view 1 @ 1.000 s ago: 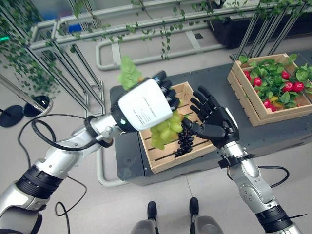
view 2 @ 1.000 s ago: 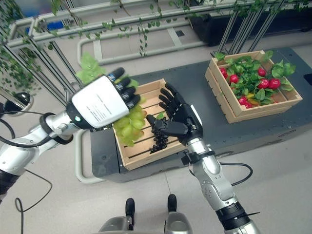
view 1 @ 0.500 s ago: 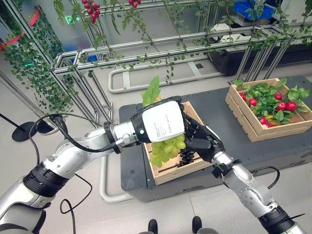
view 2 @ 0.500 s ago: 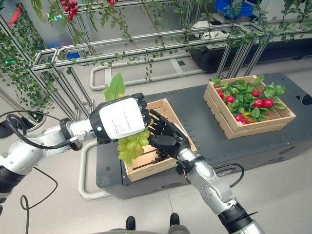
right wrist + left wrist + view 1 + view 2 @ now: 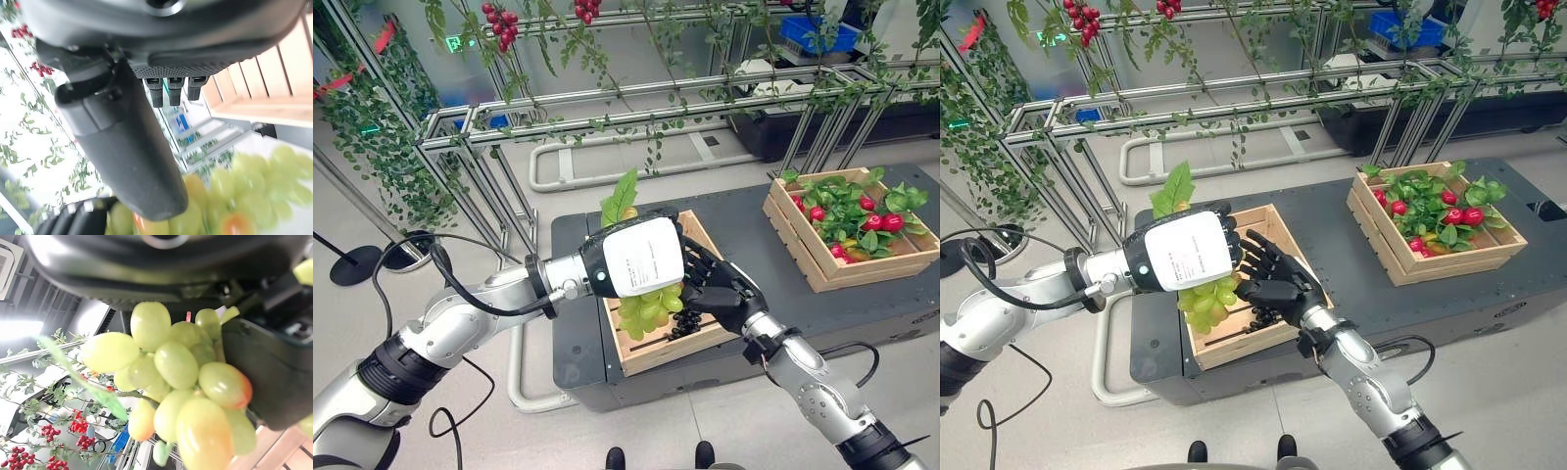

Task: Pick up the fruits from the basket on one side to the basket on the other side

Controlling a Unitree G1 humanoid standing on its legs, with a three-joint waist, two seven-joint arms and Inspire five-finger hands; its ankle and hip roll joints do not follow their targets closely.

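Above the near crate point(image 5: 700, 345), left hand point(image 5: 641, 257) fingers clutch green grapes point(image 5: 646, 308); right hand point(image 5: 1273, 284) fingers spread.

Indoor mock greenhouse lab, metal rail frames point(image 5: 607, 98) trailing hanging vines point(image 5: 999, 147), red berry clusters point(image 5: 499, 20) dangling, wooden crates point(image 5: 1430, 230) sitting on a dark platform point(image 5: 744, 225).

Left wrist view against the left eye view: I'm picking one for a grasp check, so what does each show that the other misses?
The left wrist view alone shows the green grapes up close, one tinged orange, against the left hand. The left eye view alone shows the near crate with dark grapes, the far crate, and the open right hand. Both show the green grapes and their leaf.
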